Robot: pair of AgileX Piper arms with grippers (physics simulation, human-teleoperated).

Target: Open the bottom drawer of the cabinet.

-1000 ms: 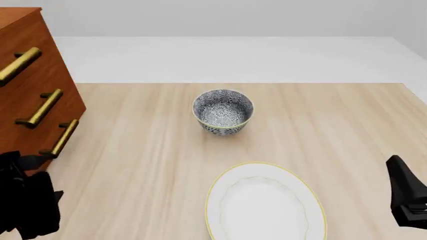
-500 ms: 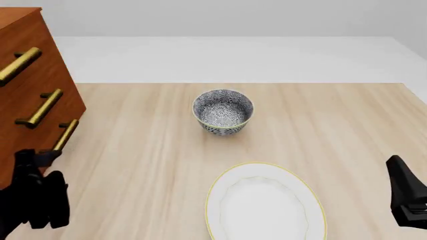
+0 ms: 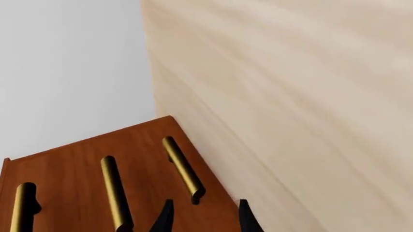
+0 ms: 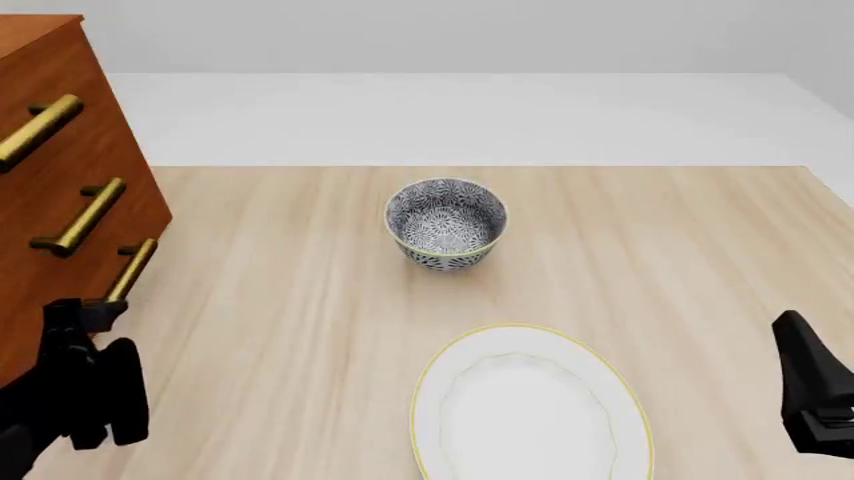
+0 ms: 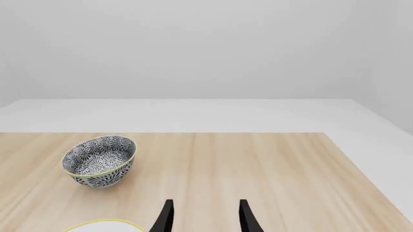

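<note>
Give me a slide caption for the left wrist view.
Open left gripper nearing the brass handle of the cabinet's bottom drawer.

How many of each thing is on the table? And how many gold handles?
Cabinet: 1
Bowl: 1
Plate: 1
Gold handles: 3, top, middle, bottom
Total: 3 things on the table, plus 3 handles.

setting: simulated tabletop | evidence: flat-rendered wooden table (image 4: 694, 250), featureless grey backdrop, cabinet (image 4: 54, 180), bowl (image 4: 446, 224)
</note>
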